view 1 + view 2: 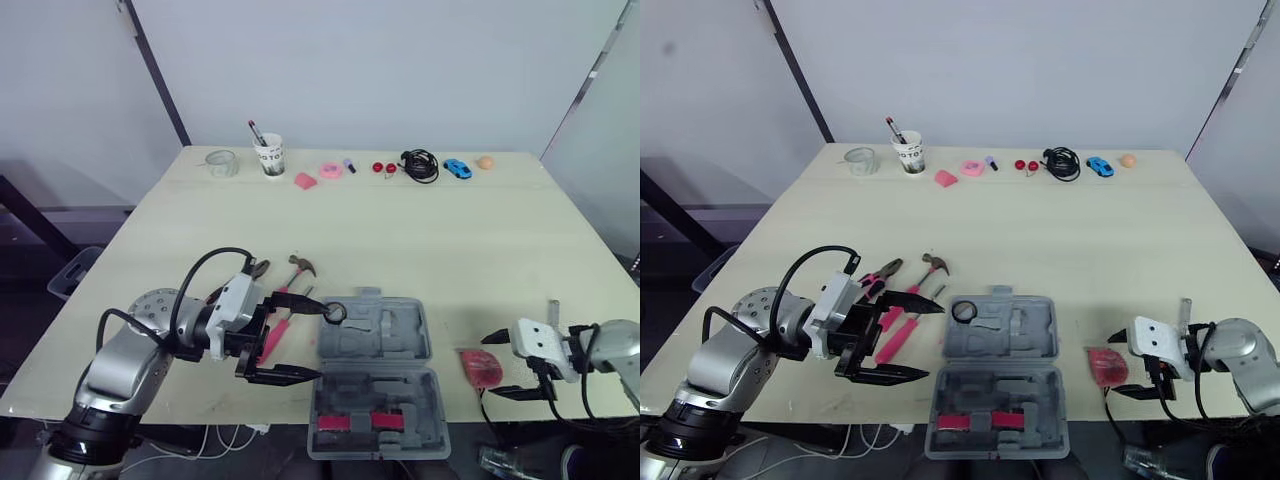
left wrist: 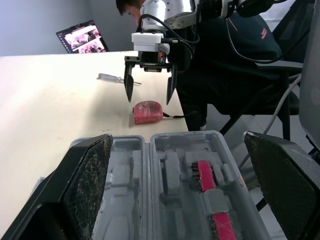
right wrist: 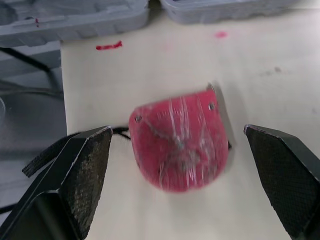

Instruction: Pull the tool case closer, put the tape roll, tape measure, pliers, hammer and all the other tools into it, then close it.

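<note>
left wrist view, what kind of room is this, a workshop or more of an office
Probably a lab or office test room rather than a workshop: an open laptop stands at the far edge of the pale table, and a person in dark clothes sits beside it by an office chair.

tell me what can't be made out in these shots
- Pliers and hammer: head views, pink handles partly behind the left gripper.
- Black ring: too small to tell whether it lies inside the tool case or on its rim.
- Red pieces far back: too small to identify.
- Screwdriver: left wrist view, shaft passes behind the right gripper.
</note>
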